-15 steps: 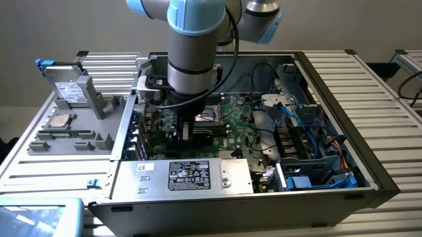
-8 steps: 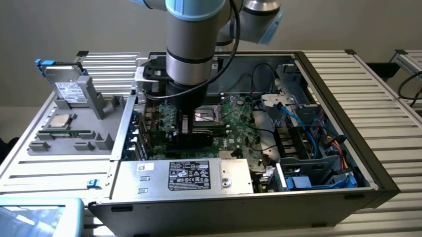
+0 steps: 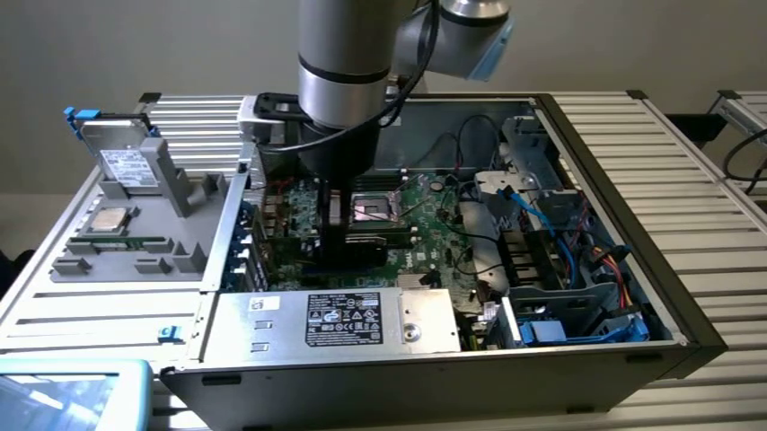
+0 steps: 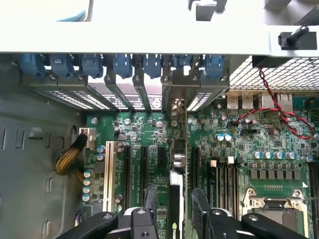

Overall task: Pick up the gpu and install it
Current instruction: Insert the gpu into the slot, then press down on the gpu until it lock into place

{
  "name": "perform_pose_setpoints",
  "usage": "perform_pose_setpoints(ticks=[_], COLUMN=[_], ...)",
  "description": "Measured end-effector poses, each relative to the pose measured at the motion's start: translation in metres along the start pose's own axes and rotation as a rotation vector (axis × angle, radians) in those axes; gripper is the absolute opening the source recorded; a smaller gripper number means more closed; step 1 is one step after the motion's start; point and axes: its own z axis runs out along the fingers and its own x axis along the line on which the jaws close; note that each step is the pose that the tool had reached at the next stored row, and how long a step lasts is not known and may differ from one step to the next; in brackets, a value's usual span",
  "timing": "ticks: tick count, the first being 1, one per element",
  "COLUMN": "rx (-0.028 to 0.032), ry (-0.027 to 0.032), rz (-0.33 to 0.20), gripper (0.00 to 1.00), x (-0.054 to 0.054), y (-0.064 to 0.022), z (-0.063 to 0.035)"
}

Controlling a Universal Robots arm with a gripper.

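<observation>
Drive holder: the grey rack [image 3: 144, 193] stands on the counter [image 3: 72, 296] beside the case, at the exterior view's left.
Card: the gpu [image 4: 178, 169] stands edge-on in a motherboard [image 4: 249, 144] slot, its bracket at the rear openings.
Hand: the hand [image 4: 174, 206] straddles the card, its fingers [image 4: 199, 204] part open, not clamping it.
Obstacles: cables [image 3: 480, 229] crowd the right.

Little print can be read. In the exterior view, low in the middle of the frame, a black label [image 3: 344, 318] with white print and small certification marks sits on the silver power supply [image 3: 414, 323]; its words are too small to make out. A small white sticker [image 3: 262, 304] to its left and the white label on the drive [image 3: 124, 162] at upper left are also unreadable. In the wrist view, at the bottom centre, a green logo mark [image 4: 175, 232] shows on the gpu [image 4: 175, 199], its lettering cut off.
</observation>
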Motion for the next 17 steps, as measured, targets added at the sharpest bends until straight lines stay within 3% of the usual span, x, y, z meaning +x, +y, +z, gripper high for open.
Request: perform_pose_setpoints(ticks=[3, 6, 17], rx=[0.0008, 0.0012, 0.0013], ry=[0.0046, 0.0057, 0.0056], rz=[0.001, 0.001, 0.001], gripper=[0.42, 0.42, 0.42], x=[0.0, 0.0, 0.0], y=[0.001, 0.0023, 0.0023], z=[-0.0088, -0.0184, -0.0188])
